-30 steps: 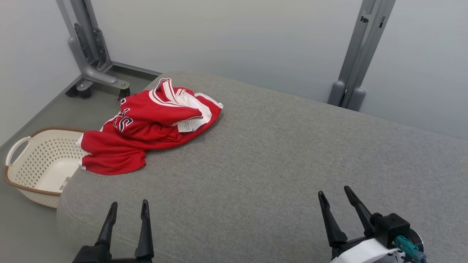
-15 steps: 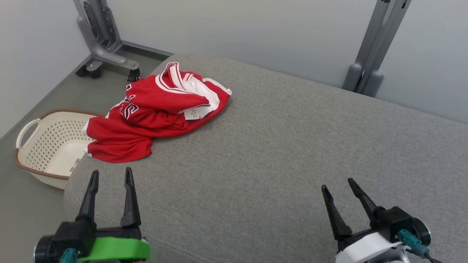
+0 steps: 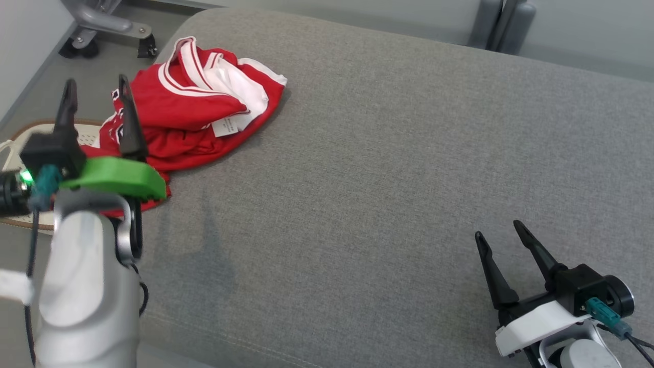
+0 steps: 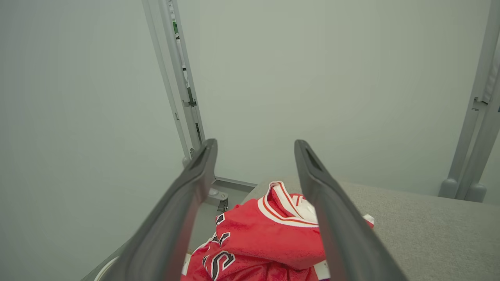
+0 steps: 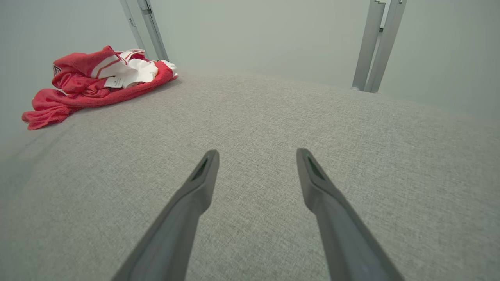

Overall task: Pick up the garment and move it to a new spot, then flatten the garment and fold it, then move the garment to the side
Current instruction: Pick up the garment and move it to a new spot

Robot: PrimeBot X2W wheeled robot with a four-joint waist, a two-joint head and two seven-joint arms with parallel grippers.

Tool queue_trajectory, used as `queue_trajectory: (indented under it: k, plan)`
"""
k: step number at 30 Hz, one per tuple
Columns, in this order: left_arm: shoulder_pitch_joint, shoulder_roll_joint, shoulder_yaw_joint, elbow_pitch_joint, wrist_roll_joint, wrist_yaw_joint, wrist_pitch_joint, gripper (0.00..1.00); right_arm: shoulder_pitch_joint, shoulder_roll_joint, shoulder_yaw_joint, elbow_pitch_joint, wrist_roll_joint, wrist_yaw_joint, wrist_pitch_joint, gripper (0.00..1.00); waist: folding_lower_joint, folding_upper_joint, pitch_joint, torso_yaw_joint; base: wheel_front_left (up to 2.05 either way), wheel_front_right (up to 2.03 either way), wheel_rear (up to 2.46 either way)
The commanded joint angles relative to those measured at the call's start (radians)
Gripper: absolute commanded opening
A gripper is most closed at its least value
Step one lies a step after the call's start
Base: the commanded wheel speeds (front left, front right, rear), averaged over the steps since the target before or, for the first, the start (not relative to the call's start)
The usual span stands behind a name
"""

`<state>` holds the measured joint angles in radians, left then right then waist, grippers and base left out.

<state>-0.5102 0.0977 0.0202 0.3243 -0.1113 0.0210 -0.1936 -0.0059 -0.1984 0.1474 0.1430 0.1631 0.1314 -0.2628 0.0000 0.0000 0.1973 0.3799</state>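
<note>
Red mesh with white trim — the garment (image 3: 194,112) lies crumpled in a heap at the far left corner of the grey upholstered surface (image 3: 383,153), and part of it spills over the left edge. A white label (image 3: 228,125) shows on the side of the heap that faces the middle of the surface. Dark-and-white lettering shows on its left flank.

The left gripper (image 3: 96,81) hovers at the near-left side of the heap, its two dark fingers spread apart and pointing toward the far wall. In the head view one finger overlaps the red cloth, but whether it touches cannot be told. In the left wrist view the cloth sits low between the fingers, with nothing caught in them.

The right gripper (image 3: 498,229) is well apart from the garment, over the near right part of the surface. Its fingers are likewise spread wide and empty — bare grey fabric lies beneath and ahead of them.

On the floor to the left of the surface, a pale perforated basket (image 3: 23,223) with a brown rim is partly hidden behind the left arm. A grey wheeled metal frame (image 3: 102,23) stands beyond the far left corner.
</note>
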Motion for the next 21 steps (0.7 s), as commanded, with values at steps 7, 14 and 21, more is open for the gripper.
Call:
queue_trajectory:
  k: [7,14,21]
  plan:
    - [-0.359,0.049,0.054,0.351,-0.069,0.026,0.294,1.0,-0.041,-0.064,-0.008,-0.027,0.008,-0.001,-0.003,1.0,0.0,0.0,0.154,-0.087,0.0,0.0,0.0]
    - [-0.543,0.101,0.058,0.598,-0.088,0.041,0.519,1.0,-0.066,-0.123,-0.002,-0.062,0.013,-0.001,-0.003,1.0,0.0,0.0,0.245,-0.136,0.0,0.0,0.0]
    - [-0.606,0.103,0.075,0.717,-0.127,0.031,0.591,1.0,-0.076,-0.144,-0.034,-0.086,0.02,-0.001,-0.003,1.0,0.0,0.0,0.304,-0.163,0.0,0.0,0.0]
